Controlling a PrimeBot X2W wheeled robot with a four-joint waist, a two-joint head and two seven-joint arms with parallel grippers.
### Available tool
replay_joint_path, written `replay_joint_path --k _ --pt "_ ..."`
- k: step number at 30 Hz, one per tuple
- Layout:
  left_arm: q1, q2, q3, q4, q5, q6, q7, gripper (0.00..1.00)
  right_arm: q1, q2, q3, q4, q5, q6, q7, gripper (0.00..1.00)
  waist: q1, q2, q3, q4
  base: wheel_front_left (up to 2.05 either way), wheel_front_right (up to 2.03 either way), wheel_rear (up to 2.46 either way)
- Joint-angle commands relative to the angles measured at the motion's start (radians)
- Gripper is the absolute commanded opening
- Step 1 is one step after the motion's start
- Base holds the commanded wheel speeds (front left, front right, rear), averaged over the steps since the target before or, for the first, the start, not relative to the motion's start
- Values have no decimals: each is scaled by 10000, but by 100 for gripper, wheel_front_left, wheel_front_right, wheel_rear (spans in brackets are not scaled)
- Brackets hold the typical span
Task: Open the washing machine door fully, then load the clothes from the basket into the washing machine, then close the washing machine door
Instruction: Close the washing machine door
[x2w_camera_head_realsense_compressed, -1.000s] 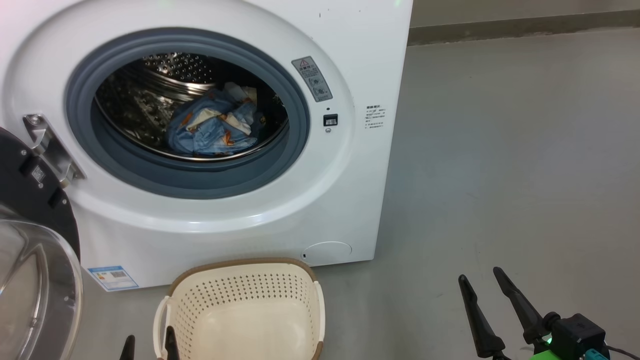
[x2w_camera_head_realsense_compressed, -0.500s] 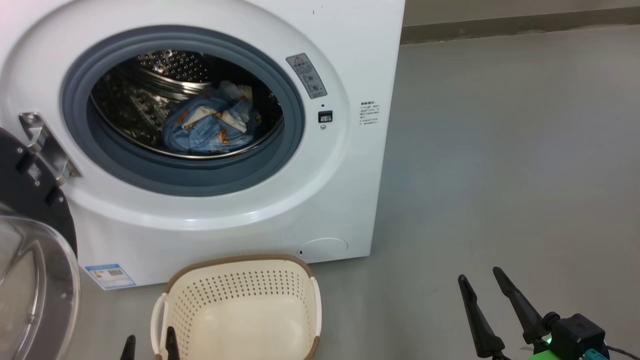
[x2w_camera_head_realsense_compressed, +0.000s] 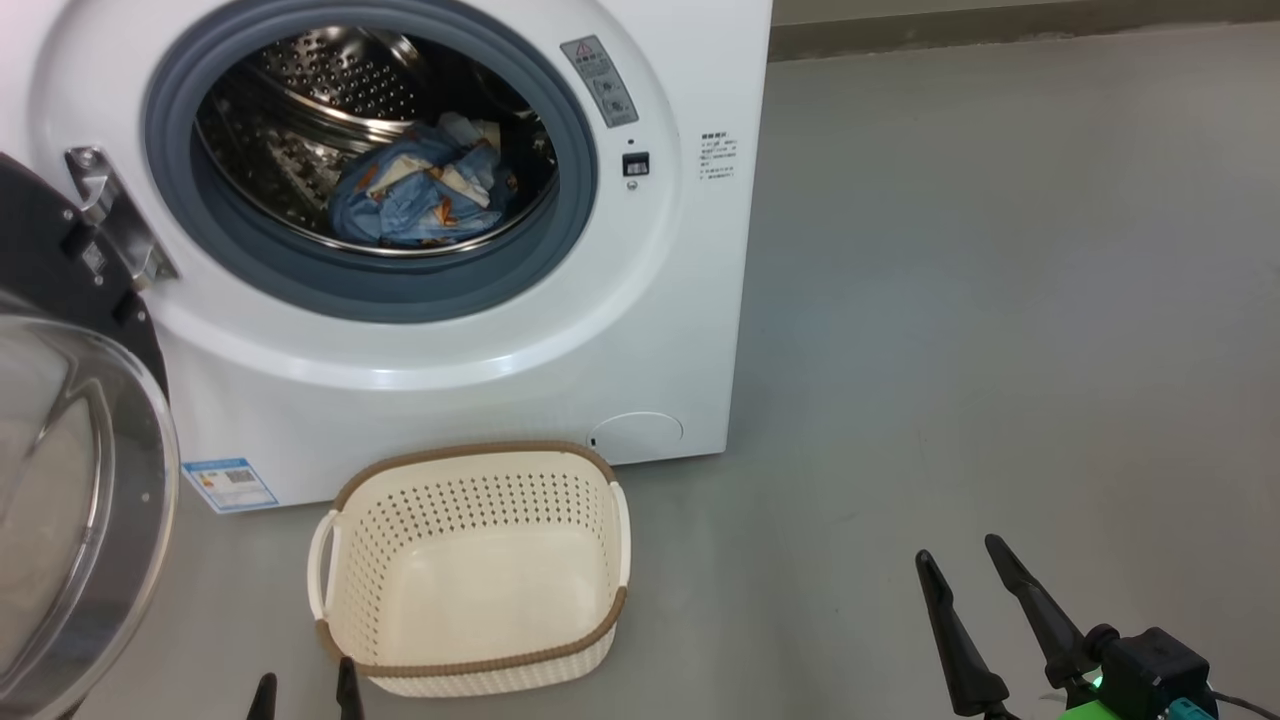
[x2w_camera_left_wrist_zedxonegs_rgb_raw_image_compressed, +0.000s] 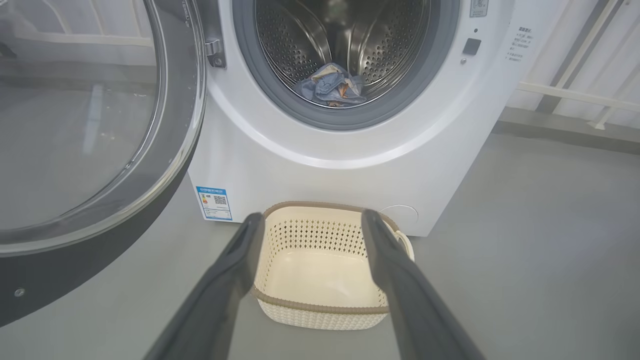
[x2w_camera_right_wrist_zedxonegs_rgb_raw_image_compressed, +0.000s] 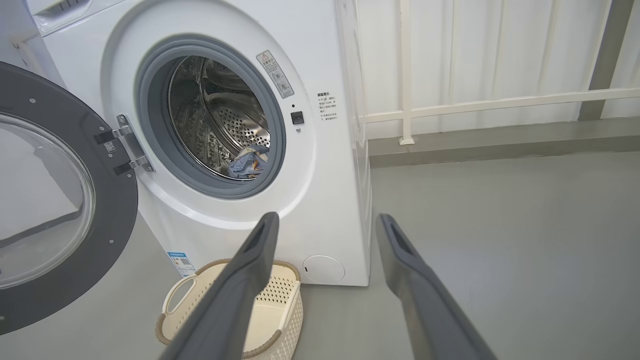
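Head view, framing shifted over the last second: washing machine (x2w_camera_head_realsense_compressed: 450, 380) and basket (x2w_camera_head_realsense_compressed: 470, 500) now sit higher in frame and the basket's whole near rim shows. That is camera motion; nothing on the floor (x2w_camera_head_realsense_compressed: 950, 300) has moved. Left gripper (x2w_camera_left_wrist_zedxonegs_rgb_raw_image_compressed: 312, 217): fingers spread wide, nothing between them, basket just ahead and below. Right gripper (x2w_camera_head_realsense_compressed: 960, 555): likewise spread and empty over bare floor, basket well off to its left. Basket bare inside. Clothes (x2w_camera_head_realsense_compressed: 420, 195) lie bunched in the drum, ahead of and above both grippers, past the grey ring. Washing machine door (x2w_camera_head_realsense_compressed: 60, 480) swung wide open, to the left of the left gripper, glass bowl facing out. Judgement: loading looks finished; the remaining step is closing the door, and the left gripper is the nearer one to it.
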Motion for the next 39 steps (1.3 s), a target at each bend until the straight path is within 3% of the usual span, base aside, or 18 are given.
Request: replay_joint_path --k 1,21,30,39 --pt "-182 27 339 -195 33 41 -93 100 -88 -90 232 -262 6 62 -48 100 0 0 3 2 -72 72 0" --pt "-212 26 253 -324 106 -36 -93 100 -69 -8 174 -278 -25 62 -48 100 0 0 74 185 -9 9 0" --pt "-205 26 316 -430 147 63 -93 100 -119 -78 269 -268 -30 62 -48 100 0 0 52 950 0 0 0" --pt "-118 26 254 -470 65 218 -93 100 -310 -271 500 -198 13 62 -48 100 0 0 -38 2283 0 0 0"
